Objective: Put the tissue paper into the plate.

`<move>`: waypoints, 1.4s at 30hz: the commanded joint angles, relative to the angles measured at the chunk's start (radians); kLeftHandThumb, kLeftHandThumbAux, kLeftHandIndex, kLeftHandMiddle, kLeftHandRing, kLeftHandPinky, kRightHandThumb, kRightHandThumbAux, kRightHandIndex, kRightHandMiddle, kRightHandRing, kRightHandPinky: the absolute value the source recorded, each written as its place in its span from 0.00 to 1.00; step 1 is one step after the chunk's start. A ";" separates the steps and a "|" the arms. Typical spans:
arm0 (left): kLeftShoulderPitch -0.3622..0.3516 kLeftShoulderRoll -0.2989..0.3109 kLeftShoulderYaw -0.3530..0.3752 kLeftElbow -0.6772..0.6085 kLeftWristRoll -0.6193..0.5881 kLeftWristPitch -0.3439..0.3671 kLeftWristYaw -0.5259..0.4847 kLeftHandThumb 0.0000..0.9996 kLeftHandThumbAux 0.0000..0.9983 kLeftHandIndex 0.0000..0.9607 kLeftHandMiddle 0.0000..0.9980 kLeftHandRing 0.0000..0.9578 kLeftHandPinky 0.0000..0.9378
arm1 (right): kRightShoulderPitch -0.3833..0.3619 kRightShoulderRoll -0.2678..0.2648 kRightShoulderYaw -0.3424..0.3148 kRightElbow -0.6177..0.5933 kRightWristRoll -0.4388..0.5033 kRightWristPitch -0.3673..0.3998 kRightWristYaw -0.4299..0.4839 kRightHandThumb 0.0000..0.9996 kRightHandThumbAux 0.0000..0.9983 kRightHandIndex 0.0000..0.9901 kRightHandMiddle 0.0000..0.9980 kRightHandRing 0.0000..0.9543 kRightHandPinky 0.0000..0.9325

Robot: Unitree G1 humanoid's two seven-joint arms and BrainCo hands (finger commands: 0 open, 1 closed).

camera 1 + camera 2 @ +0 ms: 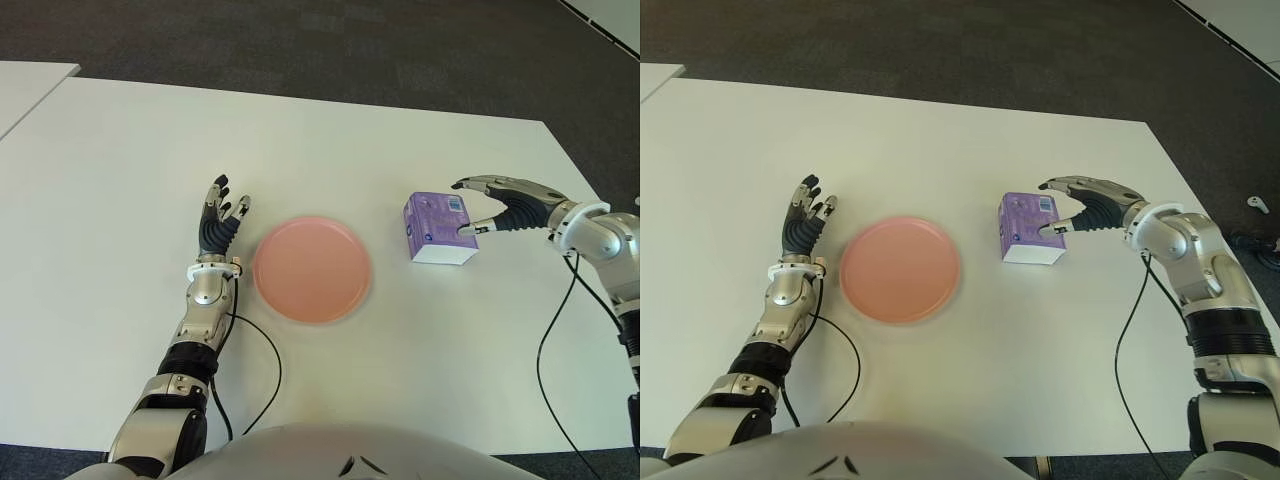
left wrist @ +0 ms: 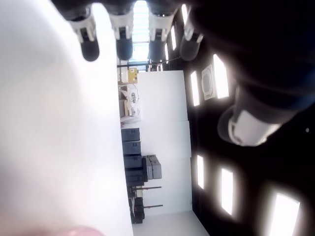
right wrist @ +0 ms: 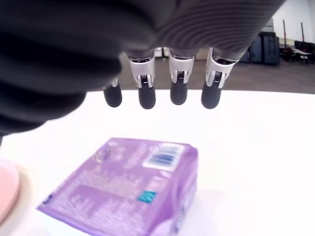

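Tissue pack (image 1: 438,229) right of plate (image 1: 312,268)

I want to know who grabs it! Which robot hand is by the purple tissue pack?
The right hand. Its open fingers reach over the purple tissue pack, right of the pink plate. The left hand shows on the plate's other side, holding nothing.

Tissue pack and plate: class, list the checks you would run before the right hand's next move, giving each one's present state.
1. Tissue pack lies flat on the table, right of the plate: ok.
2. Plate holds nothing: ok.
3. Right hand at the pack, fingers spread over it: ok.
4. Pack gripped: not ok; the fingers hang clear above it.
5. Thumb touching the pack's side: cannot tell.
6. Left hand left of the plate, out of the path: ok.
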State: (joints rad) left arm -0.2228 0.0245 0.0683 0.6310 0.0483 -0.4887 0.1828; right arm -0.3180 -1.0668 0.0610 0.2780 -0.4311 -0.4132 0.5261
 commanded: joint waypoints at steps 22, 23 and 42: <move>-0.011 0.003 0.005 0.022 0.008 0.034 0.007 0.00 0.58 0.00 0.00 0.00 0.00 | -0.028 -0.005 0.086 0.065 -0.049 -0.038 0.079 0.26 0.30 0.00 0.00 0.00 0.00; -0.012 0.003 0.005 0.024 0.008 0.035 0.006 0.00 0.58 0.00 0.00 0.00 0.00 | -0.028 -0.002 0.086 0.064 -0.048 -0.040 0.076 0.26 0.30 0.00 0.00 0.00 0.00; -0.012 -0.008 0.011 0.004 0.007 0.034 0.028 0.00 0.59 0.01 0.00 0.00 0.00 | -0.034 0.055 0.092 0.063 -0.050 -0.049 0.032 0.22 0.30 0.00 0.00 0.00 0.00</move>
State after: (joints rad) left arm -0.2385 0.0210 0.0724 0.6350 0.0506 -0.4696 0.1985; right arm -0.3510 -1.0294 0.1396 0.3439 -0.4691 -0.4601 0.5639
